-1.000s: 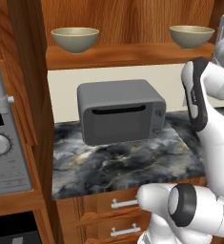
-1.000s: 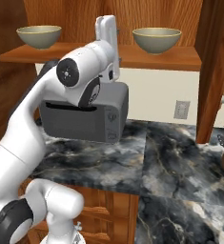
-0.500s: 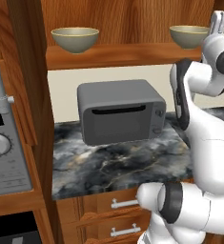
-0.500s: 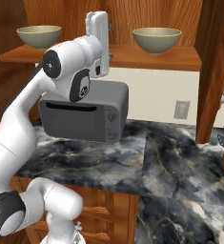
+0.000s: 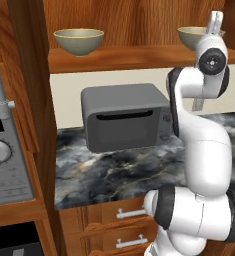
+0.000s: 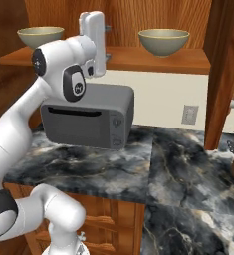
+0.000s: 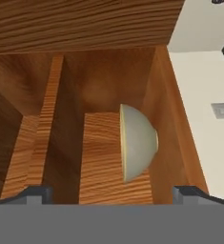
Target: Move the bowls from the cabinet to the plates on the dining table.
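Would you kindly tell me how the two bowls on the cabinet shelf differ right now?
The left bowl stands fully in view from the left base camera, clear of the arm; the right bowl is partly hidden behind it. Both match in shape and colour, upright on the shelf.

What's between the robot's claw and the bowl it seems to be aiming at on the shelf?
Nothing visible. In the hand view the open gripper looks straight at one bowl on the cabinet shelf, with only bare wood between.

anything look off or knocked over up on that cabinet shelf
Nothing stands out. Both bowls sit upright on the cabinet shelf, well apart, and the toaster oven stands square on the counter below.
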Robot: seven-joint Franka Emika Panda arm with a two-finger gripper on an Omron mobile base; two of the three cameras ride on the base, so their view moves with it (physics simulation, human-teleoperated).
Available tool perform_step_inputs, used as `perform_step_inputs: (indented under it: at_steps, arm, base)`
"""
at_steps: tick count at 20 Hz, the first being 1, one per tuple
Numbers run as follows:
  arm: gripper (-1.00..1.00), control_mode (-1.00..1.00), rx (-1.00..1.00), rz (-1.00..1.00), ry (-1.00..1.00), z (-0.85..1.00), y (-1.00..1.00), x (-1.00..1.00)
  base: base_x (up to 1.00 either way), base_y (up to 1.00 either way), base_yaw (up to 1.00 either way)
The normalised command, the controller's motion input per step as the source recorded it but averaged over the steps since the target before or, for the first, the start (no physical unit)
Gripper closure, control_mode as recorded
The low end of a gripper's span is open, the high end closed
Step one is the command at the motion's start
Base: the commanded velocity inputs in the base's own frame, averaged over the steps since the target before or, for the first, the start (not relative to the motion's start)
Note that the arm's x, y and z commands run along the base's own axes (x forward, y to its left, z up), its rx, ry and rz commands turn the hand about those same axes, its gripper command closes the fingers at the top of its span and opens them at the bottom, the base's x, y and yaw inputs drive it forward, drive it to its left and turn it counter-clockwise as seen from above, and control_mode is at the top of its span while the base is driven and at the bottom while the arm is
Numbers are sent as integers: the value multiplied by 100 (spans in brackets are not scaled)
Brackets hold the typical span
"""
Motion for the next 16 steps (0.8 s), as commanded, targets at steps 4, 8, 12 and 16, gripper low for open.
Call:
perform_step_inputs:
  at_steps: [4, 8, 12, 16]
  arm:
    - [-100, -100, 4, -8, 0, 1, 20, 16]
    - [-100, -100, 3, -9, 1, 1, 13, 23]
    - [-100, -100, 1, -7, 5, 2, 0, 28]
    - [-100, -100, 0, -7, 7, 2, -1, 30]
  base:
    - [0, 0, 0]
    - [0, 0, 0]
    - [0, 0, 0]
    - [0, 0, 0]
